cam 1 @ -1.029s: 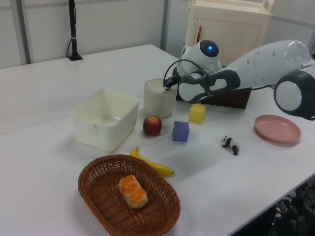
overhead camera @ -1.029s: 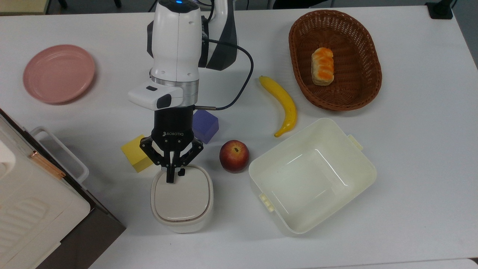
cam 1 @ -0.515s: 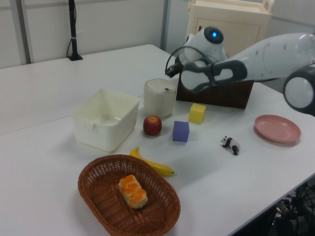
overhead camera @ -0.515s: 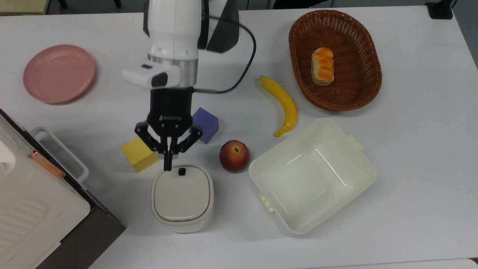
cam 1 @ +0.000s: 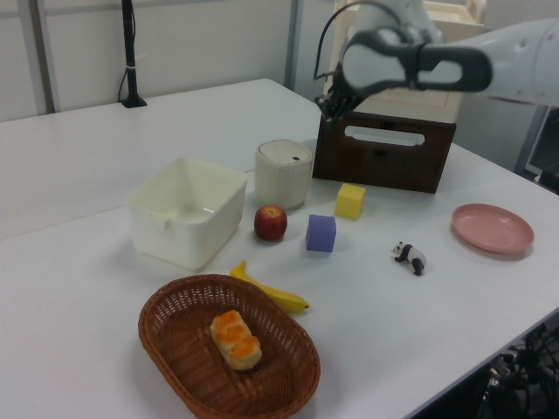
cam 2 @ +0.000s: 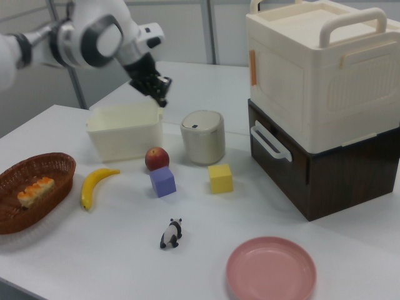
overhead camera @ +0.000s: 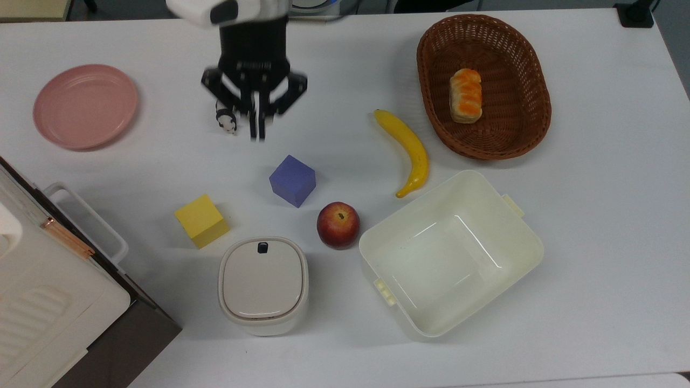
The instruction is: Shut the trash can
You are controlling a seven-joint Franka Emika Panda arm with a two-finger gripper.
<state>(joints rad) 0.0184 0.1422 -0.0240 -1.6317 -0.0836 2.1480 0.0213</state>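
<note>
The claw hangs in the air with its two fingers drawn together at the tips, gripping nothing and touching nothing. In the top view it points down over the table, just beside the small panda figure. In the left view the arm reaches in from the left view's right, wrist bent downward, the claw well above the table. The trash can stands on the table with its beige lid lying flat and shut, dark button up, between the yellow cube and the apple, near the cream tub.
</note>
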